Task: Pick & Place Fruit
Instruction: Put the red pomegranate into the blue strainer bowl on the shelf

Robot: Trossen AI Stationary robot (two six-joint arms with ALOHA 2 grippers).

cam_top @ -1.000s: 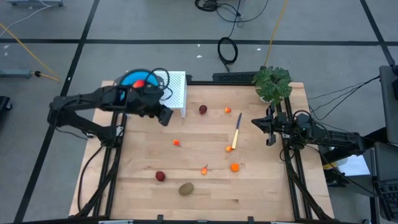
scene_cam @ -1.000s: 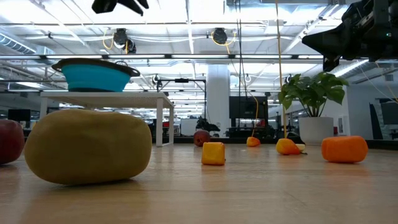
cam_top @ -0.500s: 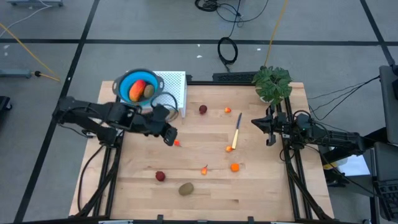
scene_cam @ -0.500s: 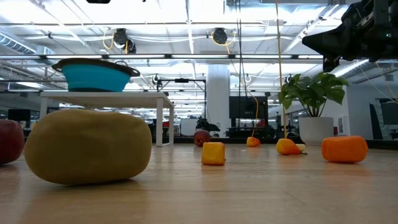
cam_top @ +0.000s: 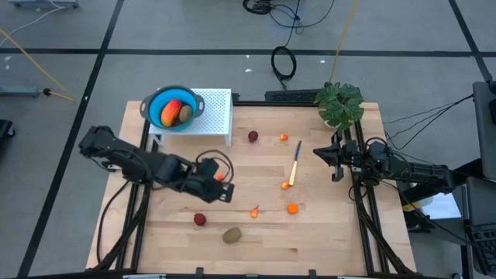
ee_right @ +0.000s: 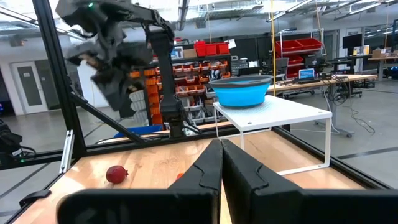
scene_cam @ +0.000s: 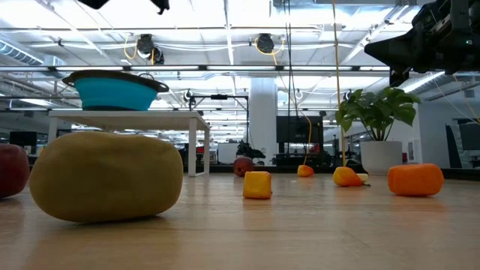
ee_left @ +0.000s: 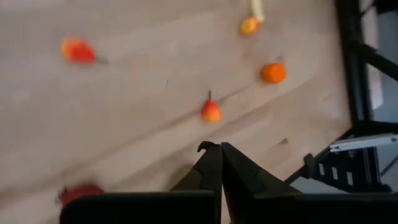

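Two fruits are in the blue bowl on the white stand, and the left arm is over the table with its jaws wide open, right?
Not quite. The left gripper has its jaws shut, as the left wrist view shows. The rest holds: two fruits sit in the blue bowl on the white stand, with that arm over the table.

surface: wooden table (cam_top: pixel 325 240) | on it: fruit pieces (cam_top: pixel 232 235), knife (cam_top: pixel 294 164), plant (cam_top: pixel 339 104), white stand (cam_top: pixel 218 112)

- A wooden tabletop (cam_top: pixel 256 240).
- A white perforated stand (cam_top: pixel 219 108) at the tabletop's far left corner, with a blue bowl (cam_top: pixel 155 105) on it.
- A potted plant (cam_top: pixel 339 103) at the far right corner.
- A yellow-handled knife (cam_top: pixel 294 164) lying on the wood, right of centre.
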